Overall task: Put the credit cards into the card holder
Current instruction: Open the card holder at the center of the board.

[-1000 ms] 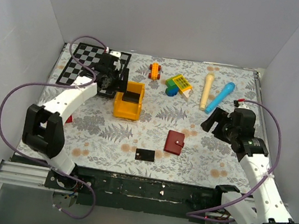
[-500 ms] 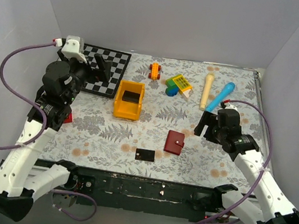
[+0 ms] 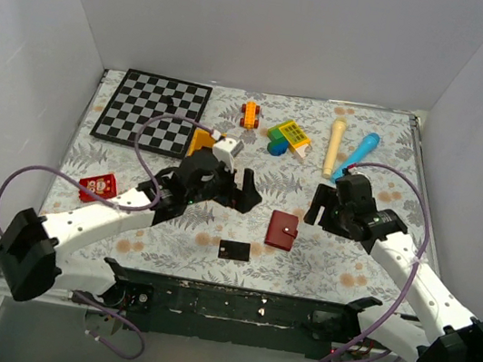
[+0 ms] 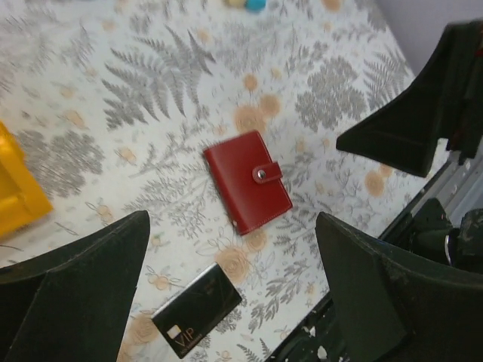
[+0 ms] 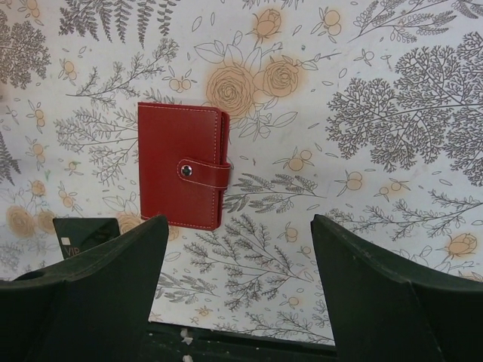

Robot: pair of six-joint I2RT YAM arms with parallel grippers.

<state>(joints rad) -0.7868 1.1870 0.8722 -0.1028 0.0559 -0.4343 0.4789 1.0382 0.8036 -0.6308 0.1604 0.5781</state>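
The maroon card holder [image 3: 282, 230] lies closed and snapped on the floral table, also seen in the left wrist view [image 4: 247, 181] and the right wrist view [image 5: 181, 176]. One black credit card [image 3: 234, 251] lies flat just in front and to the left of it [image 4: 198, 310] [image 5: 87, 232]. My left gripper [image 3: 241, 192] hovers open to the left of the holder, nothing between its fingers [image 4: 232, 226]. My right gripper [image 3: 318, 209] hovers open to the right of the holder, also empty [image 5: 239, 222].
A yellow bin [image 3: 200, 140] is mostly hidden behind my left arm. A chessboard [image 3: 153, 109] lies at the back left and a red packet [image 3: 98, 185] at the left. An orange toy car [image 3: 251, 114], a green-yellow toy [image 3: 290, 135], a cream stick [image 3: 333, 148] and a blue marker [image 3: 359, 154] sit at the back.
My left arm has swung from the chessboard at the back left to the centre, beside the card holder. My right gripper has shifted left toward the holder. Holder and card have not moved.
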